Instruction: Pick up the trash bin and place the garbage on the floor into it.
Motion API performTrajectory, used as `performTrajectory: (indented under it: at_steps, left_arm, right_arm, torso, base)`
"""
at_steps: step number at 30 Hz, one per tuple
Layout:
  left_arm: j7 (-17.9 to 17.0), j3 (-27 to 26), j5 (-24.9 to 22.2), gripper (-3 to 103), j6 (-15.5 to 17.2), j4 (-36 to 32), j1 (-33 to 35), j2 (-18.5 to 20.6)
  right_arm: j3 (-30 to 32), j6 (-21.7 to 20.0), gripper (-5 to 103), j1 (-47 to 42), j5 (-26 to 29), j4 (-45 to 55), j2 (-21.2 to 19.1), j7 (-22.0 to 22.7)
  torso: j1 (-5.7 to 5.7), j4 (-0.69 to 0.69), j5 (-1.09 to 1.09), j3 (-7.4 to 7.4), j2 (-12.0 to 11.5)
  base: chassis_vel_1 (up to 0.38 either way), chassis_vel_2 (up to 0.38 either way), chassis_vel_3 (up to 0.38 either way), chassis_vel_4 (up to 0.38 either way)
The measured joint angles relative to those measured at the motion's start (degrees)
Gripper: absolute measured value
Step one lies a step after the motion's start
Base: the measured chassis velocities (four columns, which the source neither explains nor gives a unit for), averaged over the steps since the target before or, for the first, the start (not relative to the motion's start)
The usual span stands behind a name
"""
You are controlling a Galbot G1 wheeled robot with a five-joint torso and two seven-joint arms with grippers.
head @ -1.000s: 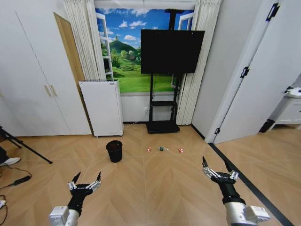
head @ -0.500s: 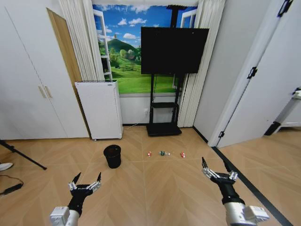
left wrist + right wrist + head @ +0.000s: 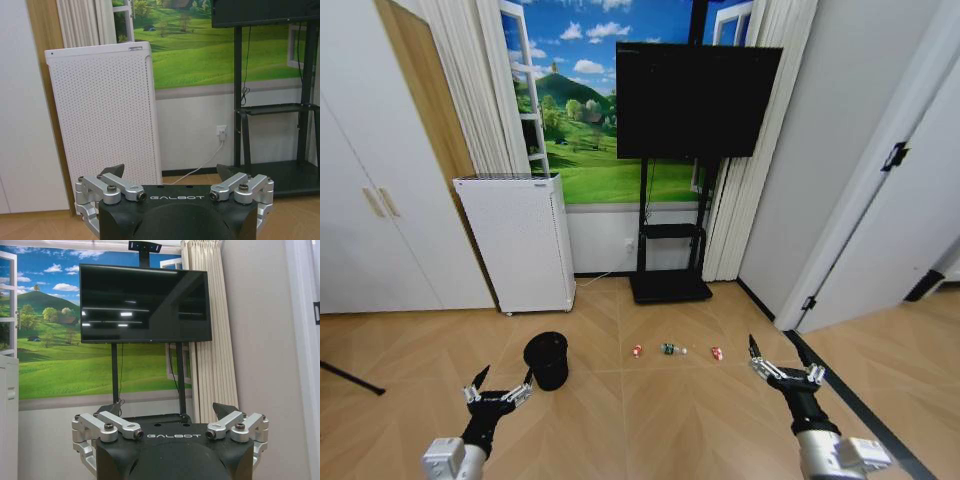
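Trash bin (image 3: 547, 359): small black round bin standing upright on the floor (image 3: 650, 420), left of centre, just beyond the left gripper and near the white perforated appliance (image 3: 516, 240).
Garbage: three small pieces in a row to the right of the bin, a red-and-white piece (image 3: 637, 350), a green-and-clear bottle (image 3: 668, 349) and another red-and-white piece (image 3: 717, 353), near the TV stand (image 3: 669, 285).
Left gripper (image 3: 500, 391): low and near, fingers spread wide, holding nothing.
Right gripper (image 3: 786, 372): low at the near right, fingers spread wide, empty.
Risk, bin: light and tapered; I judge a finger catching the rim could tip or push it away.
Risk, litter: small and low; the bottle may roll if nudged, and the base could run over the pieces.
Risk, surroundings: appliance and stand are close behind, so overshoot could mean a bump.
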Motion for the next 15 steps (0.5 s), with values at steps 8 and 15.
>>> performTrajectory:
  at_steps: [8,15]
  left_arm:
    - [-0.01,0.28,0.53,100,-0.06,-0.02,0.15,-0.33]
    - [0.0,0.13,0.56,100,-0.07,-0.04,0.22,-0.35]
  right_arm:
    - [0.11,0.01,100,0.06,-0.24,-0.1,-0.22,0.01]
    - [0.08,0.01,100,0.18,-1.45,-0.38,-0.18,0.46]
  torso:
    - [-0.01,0.02,-0.02,-0.01,0.01]
    - [-0.02,0.01,-0.04,-0.02,0.02]
  base:
    - [-0.356,0.359,0.339,-0.351]
    - [-0.357,0.338,0.346,-0.358]
